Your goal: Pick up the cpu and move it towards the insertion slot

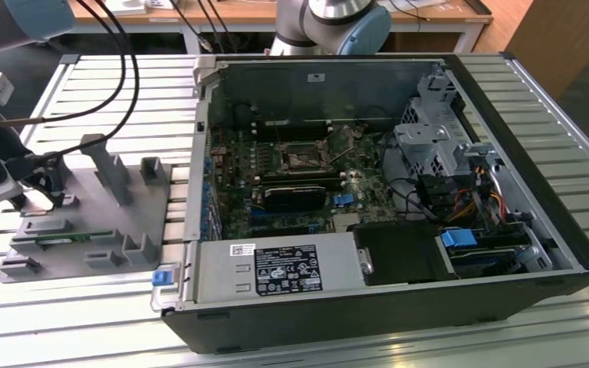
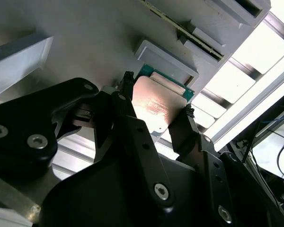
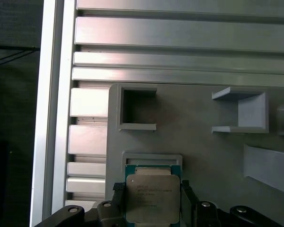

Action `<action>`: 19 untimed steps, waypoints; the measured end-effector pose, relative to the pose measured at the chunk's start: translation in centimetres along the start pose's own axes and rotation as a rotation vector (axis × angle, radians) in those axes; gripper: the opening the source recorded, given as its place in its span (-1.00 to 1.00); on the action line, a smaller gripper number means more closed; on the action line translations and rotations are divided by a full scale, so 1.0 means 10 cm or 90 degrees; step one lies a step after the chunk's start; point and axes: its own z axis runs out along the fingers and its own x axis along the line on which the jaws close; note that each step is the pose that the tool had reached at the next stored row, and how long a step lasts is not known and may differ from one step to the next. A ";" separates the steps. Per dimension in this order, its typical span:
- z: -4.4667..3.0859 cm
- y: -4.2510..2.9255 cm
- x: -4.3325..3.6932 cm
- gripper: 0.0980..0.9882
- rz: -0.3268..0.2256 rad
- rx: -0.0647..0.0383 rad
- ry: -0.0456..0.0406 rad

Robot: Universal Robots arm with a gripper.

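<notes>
The cpu (image 2: 156, 101), a flat square chip with a silvery top and green rim, sits between the two black fingers of my gripper (image 2: 158, 94). The fingertips (image 2: 128, 79) press against its opposite edges. In the first wrist view the cpu (image 3: 153, 198) lies just beside a low grey frame of the plastic fixture (image 3: 203, 156), with the gripper (image 3: 153, 189) flanking it. In the exterior view the gripper (image 1: 49, 198) hangs over the fixture (image 1: 120, 222) at the exterior view's left. The insertion slot (image 1: 300, 157) is a small square socket on the motherboard inside the open computer case, well off toward the exterior view's right.
The open computer case (image 1: 520, 153) holds a power supply (image 1: 274, 270), cables and a drive cage. A green memory stick (image 1: 64, 239) lies in the fixture. Upright grey posts (image 1: 105, 165) rise from the fixture near the gripper. Black cables (image 1: 120, 69) trail above the slatted metal table (image 1: 90, 307).
</notes>
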 end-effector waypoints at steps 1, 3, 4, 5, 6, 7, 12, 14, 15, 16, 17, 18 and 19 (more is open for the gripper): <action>-0.003 0.000 0.000 0.00 0.000 0.000 0.0000; -0.005 0.000 0.000 0.00 0.000 0.000 0.0000; -0.007 0.000 0.000 0.00 0.000 0.000 0.0000; -0.009 0.001 0.000 0.00 0.000 0.000 0.0000; -0.011 0.001 0.000 0.00 0.000 0.000 0.0000; -0.013 0.001 0.000 0.00 0.000 0.000 0.0000; -0.024 0.001 0.000 0.00 0.000 0.000 0.0000; -0.029 0.002 0.000 0.00 0.000 0.000 0.0000; -0.033 0.002 0.000 0.00 0.000 0.000 0.0001; -0.037 0.002 0.000 0.00 0.000 0.000 0.0002; -0.041 0.002 0.000 0.00 0.000 0.000 0.0002; -0.045 0.003 0.000 0.00 0.000 0.000 0.0001; -0.049 0.003 0.000 0.00 0.000 0.000 0.0000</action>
